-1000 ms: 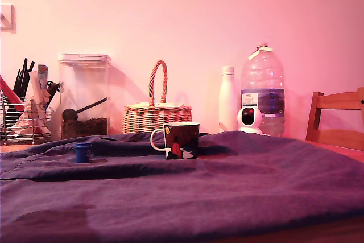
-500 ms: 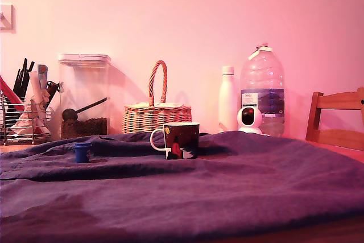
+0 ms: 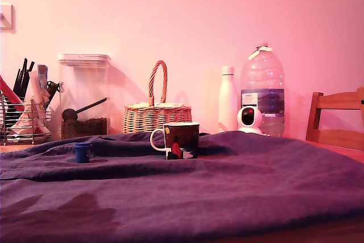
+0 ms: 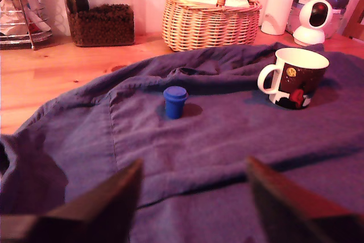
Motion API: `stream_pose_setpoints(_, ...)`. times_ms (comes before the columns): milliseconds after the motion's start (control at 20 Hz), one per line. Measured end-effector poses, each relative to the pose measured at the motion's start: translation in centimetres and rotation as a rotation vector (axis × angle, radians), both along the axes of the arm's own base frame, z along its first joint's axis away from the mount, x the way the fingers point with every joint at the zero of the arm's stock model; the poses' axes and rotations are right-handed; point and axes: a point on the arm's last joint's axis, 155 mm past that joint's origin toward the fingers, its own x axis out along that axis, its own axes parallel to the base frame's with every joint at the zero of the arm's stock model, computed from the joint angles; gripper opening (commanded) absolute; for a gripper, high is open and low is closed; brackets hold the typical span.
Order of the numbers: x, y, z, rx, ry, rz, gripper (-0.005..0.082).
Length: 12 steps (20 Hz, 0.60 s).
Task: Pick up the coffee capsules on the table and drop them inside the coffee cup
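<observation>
Seen from the exterior view's left: a wire rack (image 3: 23,119) stuffed with utensils, then a clear lidded container (image 3: 84,96) holding dark coffee beans and a scoop. In front of these, one coffee capsule (image 3: 83,152), small and dark blue, standing on the table (image 3: 239,197), which lies draped in a wrinkled blue-purple cloth (image 3: 187,183). Capsule flared-rim up in the wrist view (image 4: 175,101), resting alone in a shallow fold, well apart from everything else.

Further right, against the wall, a wicker basket (image 3: 157,114) with a tall loop handle and packets inside. Just ahead of it on the cloth, the coffee cup (image 3: 180,140): dark body, pale rim, white handle turned toward the capsule, red figure and yellow spot on the side. Upright, open mouth up; pale inside visible only from the wrist camera.

Beyond the cup, a white bottle (image 3: 228,98), a small round white camera (image 3: 249,119), and a large clear water jug (image 3: 263,88) with a label. At the exterior view's far right, part of a wooden chair (image 3: 336,119).

Gripper (image 4: 193,197) absent from the exterior view; visible only in the wrist view, both dark fingers (image 4: 108,203) blurred in the foreground, spread wide, grasping nothing, raised above the cloth short of the capsule.
</observation>
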Motion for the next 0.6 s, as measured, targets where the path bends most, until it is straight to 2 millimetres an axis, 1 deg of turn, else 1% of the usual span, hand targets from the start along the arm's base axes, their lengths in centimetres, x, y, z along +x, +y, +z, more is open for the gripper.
stream_pose_setpoints(150, 0.5, -0.1, -0.8, 0.007, 0.022, 0.001, 0.0574)
stream_pose_setpoints(400, 1.5, -0.2, -1.1, 0.025, 0.008, 0.001, 0.0573)
stream_pose_setpoints(500, 2.0, -0.2, -1.6, 0.030, 0.014, 0.000, 0.0573)
stream_pose_setpoints(600, 2.5, -0.3, -1.6, 0.029, -0.004, 0.000, 0.0572)
